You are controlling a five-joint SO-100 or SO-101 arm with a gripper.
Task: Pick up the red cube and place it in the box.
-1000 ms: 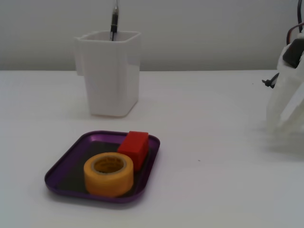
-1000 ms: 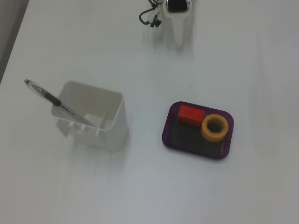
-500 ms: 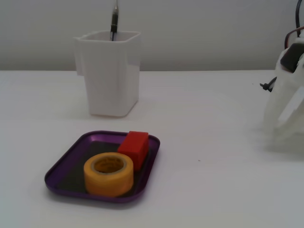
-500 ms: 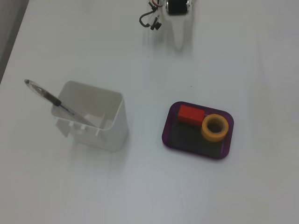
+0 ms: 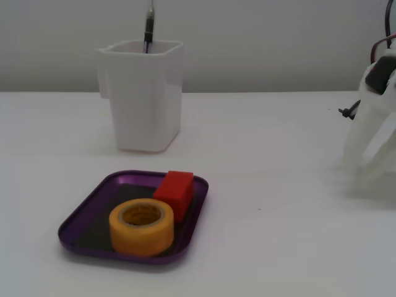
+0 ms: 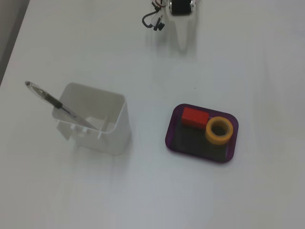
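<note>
Seen low across a white table (image 5: 278,204) in a fixed view: the red cube (image 5: 176,192) lying inside the box (image 5: 80,224), in the far right part of the purple tray, close against the right rim. Pictured just in front of the cube and touching or nearly touching it, a yellow tape roll (image 5: 142,227), lying flat with its hole upward on the dark floor of the same tray. Stood behind the tray, well apart from it, a tall white container (image 5: 143,96) with a dark pen (image 5: 149,28) rising from its mouth. Caught at the right edge, only a pale, blurred part of the robot arm (image 5: 374,133) with a black piece and wires near the top; gripper not made out there, so open or closed could not be told. Seen from above in a fixed view: the same purple tray (image 6: 200,153) right of centre, with the red block (image 6: 194,117) in its upper left part, beside the upper rim, and the yellow roll (image 6: 219,130) just to the right of it, near the right rim. Placed to the left of the tray, well apart, the white container (image 6: 112,138) holding the pen (image 6: 59,105) slanted toward the upper left. Shown at the top edge, a black part of the arm (image 6: 180,5) with looped wires beside it; pale fingers in view just below, closed on nothing.
</note>
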